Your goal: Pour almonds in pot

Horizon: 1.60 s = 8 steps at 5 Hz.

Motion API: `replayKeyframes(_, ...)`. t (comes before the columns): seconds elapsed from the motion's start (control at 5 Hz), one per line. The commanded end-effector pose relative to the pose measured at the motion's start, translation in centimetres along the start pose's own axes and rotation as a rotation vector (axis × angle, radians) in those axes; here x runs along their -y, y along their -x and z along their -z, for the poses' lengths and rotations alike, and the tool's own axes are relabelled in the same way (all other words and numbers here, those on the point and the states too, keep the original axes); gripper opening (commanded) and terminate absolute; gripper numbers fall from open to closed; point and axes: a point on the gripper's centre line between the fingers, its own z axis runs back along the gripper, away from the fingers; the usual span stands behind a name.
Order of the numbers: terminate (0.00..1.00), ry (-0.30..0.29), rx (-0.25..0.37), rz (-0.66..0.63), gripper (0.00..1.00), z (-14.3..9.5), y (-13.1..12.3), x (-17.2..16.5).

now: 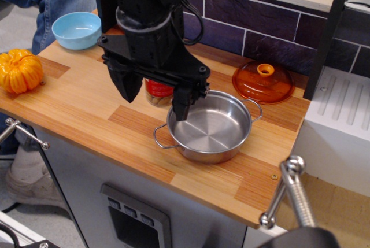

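My gripper (pixel 155 93) hangs over the wooden countertop (pixel 87 109) with its two black fingers (pixel 128 83) pointing down and spread well apart, one on each side of the jar of almonds (pixel 157 93). From this view I can see the jaws are wide open and I see no clamping on the jar; whether either finger actually touches the glass I cannot tell, because the arm's black body hides the jar's upper part. Only the lower part of the jar shows between the fingers: a strip of red label and, below it, the pale brown nuts through the clear wall. The jar stands upright on the counter, just beside the left rim of the pot (pixel 211 128), and the right finger reaches down in front of that rim. The pot sits near the front right of the counter, shiny and with nothing in it, one wire handle pointing toward me and the other toward the back. Behind it lies the orange lid (pixel 263 83), close to the purple tiled wall. Far to the left I have a light blue bowl (pixel 76 30) at the back edge and an orange toy pumpkin (pixel 19 71) at the left end.
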Motion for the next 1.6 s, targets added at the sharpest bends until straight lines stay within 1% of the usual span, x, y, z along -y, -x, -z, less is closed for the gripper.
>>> replayKeyframes(0.0, 0.0, 0.0, 0.0, 0.0, 1.0, 0.0, 0.0, 0.0)
replayKeyframes(0.2, 0.0, 0.08, 0.021, -0.082, 1.0, -1.0, -1.5, -0.9)
replayKeyframes(0.4, 0.0, 0.149, 0.043, -0.171, 1.0, -2.4, -2.8, -1.8)
replayKeyframes(0.6, 0.0, 0.171, 0.026, -0.349, 1.0, -3.1, -4.2, -3.2)
replayKeyframes(0.8, 0.0, 0.194, -0.042, -0.493, 1.0, -3.6, -5.8, -5.1)
replayKeyframes(1.0, 0.0, 0.246, -0.153, -0.643, 1.0, -4.2, -7.4, -7.3)
replayKeyframes(1.2, 0.0, 0.258, -0.227, -0.734, 1.0, -4.1, -7.9, -8.5)
replayKeyframes(1.4, 0.0, 0.266, -0.341, -0.851, 1.0, -3.1, -8.7, -10.0)
